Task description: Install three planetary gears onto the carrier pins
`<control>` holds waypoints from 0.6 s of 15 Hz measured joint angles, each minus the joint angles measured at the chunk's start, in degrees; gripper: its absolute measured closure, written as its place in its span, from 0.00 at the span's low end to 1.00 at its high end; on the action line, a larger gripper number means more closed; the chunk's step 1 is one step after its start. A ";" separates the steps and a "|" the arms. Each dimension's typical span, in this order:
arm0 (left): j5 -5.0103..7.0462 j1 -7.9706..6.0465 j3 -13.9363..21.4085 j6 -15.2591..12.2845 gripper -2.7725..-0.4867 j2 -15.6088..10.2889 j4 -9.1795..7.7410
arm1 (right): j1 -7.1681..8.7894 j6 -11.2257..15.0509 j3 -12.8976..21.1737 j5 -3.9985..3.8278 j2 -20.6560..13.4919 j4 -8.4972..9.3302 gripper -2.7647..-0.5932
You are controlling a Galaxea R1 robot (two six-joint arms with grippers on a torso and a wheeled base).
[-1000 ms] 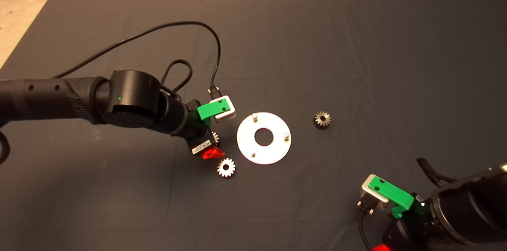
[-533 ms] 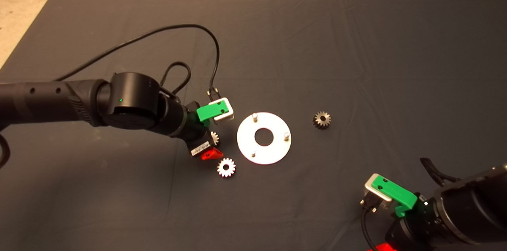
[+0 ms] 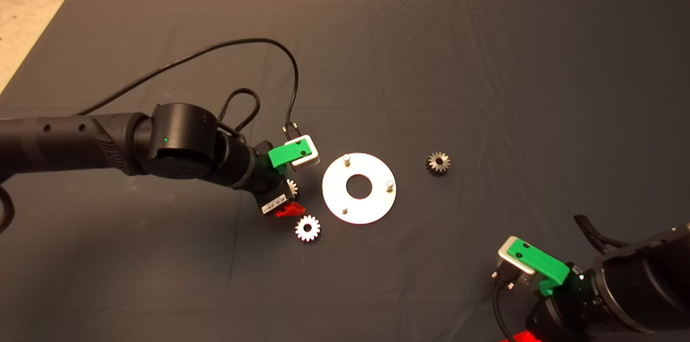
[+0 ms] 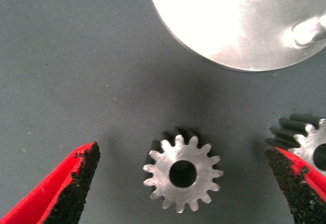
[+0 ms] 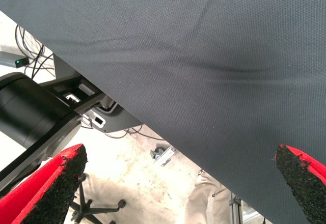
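My left claw (image 4: 181, 183) has sunk a little, fingers wide around a gear (image 4: 182, 173) lying flat just beside the plate (image 3: 359, 187) (pins (image 3: 347, 158) all bare). No grasp yet. The right claw (image 5: 178, 183) has barely moved, wide open.

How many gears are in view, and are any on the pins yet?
3, none on pins. One lies between the open fingers of the left hand; one lies just beside it near the round plate; a darker one sits past the plate's far side.

The left gripper (image 3: 289, 196) covers most of one gear (image 3: 292, 187); the right gripper (image 3: 515, 337) is cut off by the frame edge.
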 joint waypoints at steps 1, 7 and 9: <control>-0.38 0.02 0.00 0.01 0.20 -0.13 0.06 | 0.00 0.00 0.01 0.01 0.00 0.00 0.01; -1.17 2.36 0.00 0.05 0.30 -0.90 0.91 | 0.00 0.00 0.00 0.01 0.00 0.01 0.01; -1.46 2.36 0.00 0.06 0.30 -1.05 1.05 | 0.00 0.00 0.00 -0.08 0.00 0.01 0.01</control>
